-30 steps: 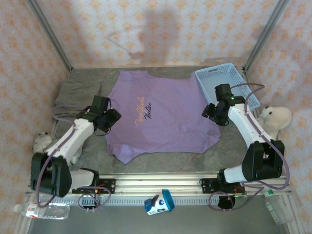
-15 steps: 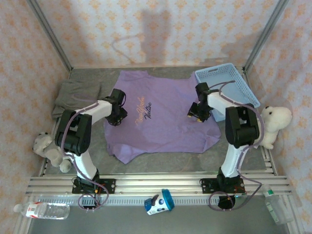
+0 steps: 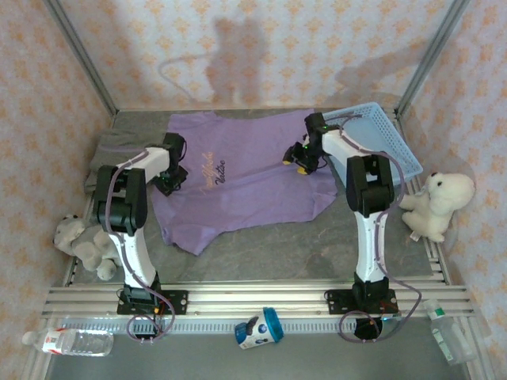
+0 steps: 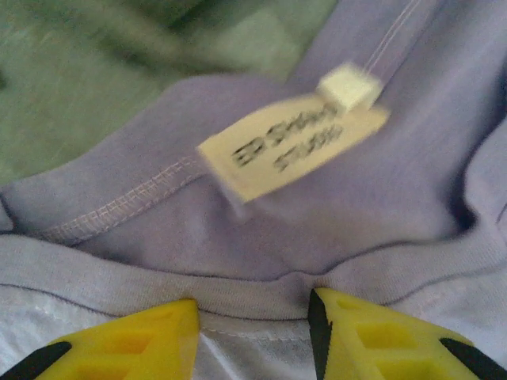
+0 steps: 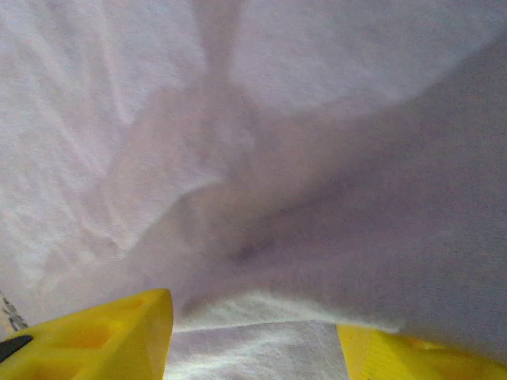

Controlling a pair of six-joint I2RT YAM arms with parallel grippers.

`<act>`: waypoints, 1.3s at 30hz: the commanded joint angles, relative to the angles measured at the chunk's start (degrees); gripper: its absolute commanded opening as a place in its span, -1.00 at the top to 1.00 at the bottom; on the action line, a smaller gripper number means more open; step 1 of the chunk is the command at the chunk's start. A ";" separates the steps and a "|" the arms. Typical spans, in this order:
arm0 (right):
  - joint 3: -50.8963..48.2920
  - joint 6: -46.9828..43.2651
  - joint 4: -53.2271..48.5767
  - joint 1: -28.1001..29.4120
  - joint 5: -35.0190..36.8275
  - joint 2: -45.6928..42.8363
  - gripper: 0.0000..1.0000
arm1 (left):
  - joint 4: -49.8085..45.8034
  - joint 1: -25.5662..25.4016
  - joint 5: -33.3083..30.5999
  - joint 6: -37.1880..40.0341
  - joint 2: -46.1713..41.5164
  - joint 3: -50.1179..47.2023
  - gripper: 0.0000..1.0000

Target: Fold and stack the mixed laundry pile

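Lavender T-shirt (image 3: pixel 253 190) lies crosswise, collar (image 4: pixel 261 285) pointing left.

I have the shirt (image 3: pixel 238 186) spread mid-counter (image 3: pixel 317 245), the other garment (image 3: pixel 119 146) folded just left of it, and the basket (image 3: pixel 396 146) in the back right corner. My left gripper (image 3: pixel 168 182) sits at the shirt's left edge by the collar, and my right gripper (image 3: pixel 299 161) on its back right part, beside the basket. One plush toy (image 3: pixel 440 202) lies right of the right arm, another (image 3: pixel 79 241) at the left edge, while a bottle (image 3: pixel 75 340) and a cup (image 3: pixel 260 328) lie in front of the rail (image 3: pixel 238 297).
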 commanded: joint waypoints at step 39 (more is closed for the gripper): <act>-46.89 2.75 -11.62 -9.68 26.84 -36.05 0.17 | -1.48 -4.97 0.66 4.44 -5.34 -10.54 -0.23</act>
